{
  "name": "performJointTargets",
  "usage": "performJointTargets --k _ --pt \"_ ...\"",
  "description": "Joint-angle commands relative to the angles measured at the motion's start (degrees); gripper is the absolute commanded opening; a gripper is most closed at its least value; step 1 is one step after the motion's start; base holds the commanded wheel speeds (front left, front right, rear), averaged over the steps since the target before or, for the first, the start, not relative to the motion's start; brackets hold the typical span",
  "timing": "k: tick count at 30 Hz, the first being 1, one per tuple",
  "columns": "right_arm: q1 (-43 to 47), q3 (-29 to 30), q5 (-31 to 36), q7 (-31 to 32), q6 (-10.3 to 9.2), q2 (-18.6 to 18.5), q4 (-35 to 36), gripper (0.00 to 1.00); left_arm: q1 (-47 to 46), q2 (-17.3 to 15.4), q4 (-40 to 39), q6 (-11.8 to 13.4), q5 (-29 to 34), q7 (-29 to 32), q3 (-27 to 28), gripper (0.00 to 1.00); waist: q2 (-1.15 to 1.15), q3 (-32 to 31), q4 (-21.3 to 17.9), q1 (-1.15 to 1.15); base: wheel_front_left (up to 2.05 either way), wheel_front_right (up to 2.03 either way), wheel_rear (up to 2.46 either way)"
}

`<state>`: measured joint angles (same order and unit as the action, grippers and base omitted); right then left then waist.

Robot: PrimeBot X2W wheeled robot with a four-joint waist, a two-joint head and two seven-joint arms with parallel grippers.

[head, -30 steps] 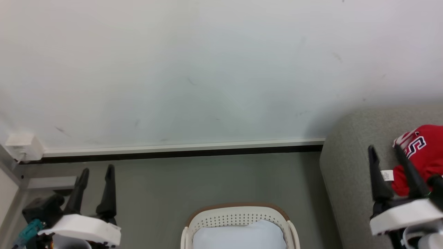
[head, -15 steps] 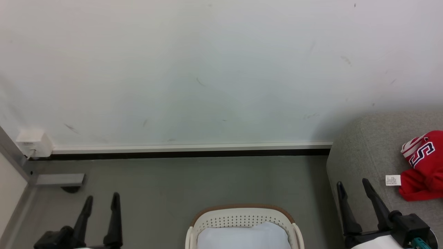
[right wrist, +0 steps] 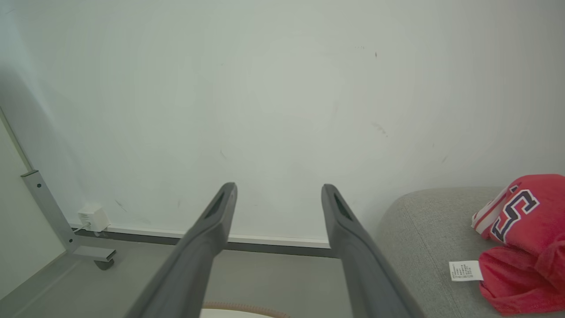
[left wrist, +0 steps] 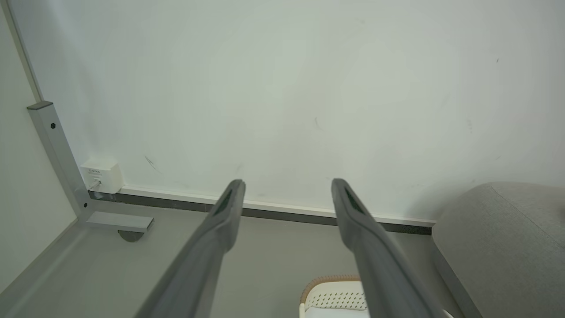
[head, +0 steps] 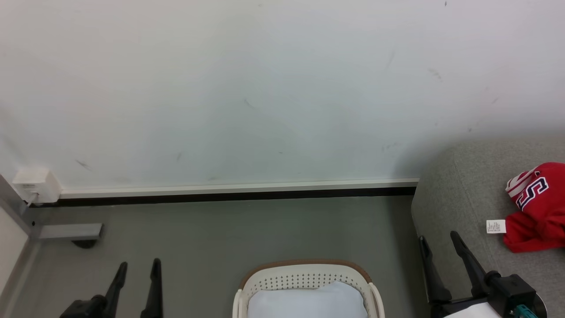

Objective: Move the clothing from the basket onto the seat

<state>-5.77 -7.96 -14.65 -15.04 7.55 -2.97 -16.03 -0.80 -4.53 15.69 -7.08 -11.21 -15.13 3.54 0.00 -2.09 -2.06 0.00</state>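
R end effector now away from clothing.

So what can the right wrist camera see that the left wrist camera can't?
Right wrist camera's extras: the red clothing with its white tag lying on the sofa, past the open right gripper. Left wrist camera's extras: the open left gripper and the holes in the side of the basket. Shared: the grey sofa, the basket's brown rim, the white wall, the floor, the little white box by the metal post.
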Motion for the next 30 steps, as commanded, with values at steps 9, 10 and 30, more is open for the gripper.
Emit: performJointTargets --k 9,10,30 --pt "-0.67 -0.79 -1.57 -0.18 -0.13 0.05 -0.64 1.00 -1.16 0.62 0.21 -0.37 1.26 -0.01 2.20 1.00 0.00 -0.01 -0.35 0.00 0.00 0.00 0.00" --pt "-0.66 -0.85 -1.64 -0.18 -0.13 0.06 -0.68 1.00 -1.19 0.67 0.19 -0.39 1.34 -0.01 2.30 1.00 0.00 -0.01 -0.35 0.00 0.00 0.00 0.00" --pt "0.66 0.08 -10.18 1.95 -0.01 -0.24 -1.17 0.00 -1.29 1.25 1.60 -0.45 -8.48 2.81 2.04 0.00 0.00 0.16 -0.32 0.00 0.00 0.00 0.00"
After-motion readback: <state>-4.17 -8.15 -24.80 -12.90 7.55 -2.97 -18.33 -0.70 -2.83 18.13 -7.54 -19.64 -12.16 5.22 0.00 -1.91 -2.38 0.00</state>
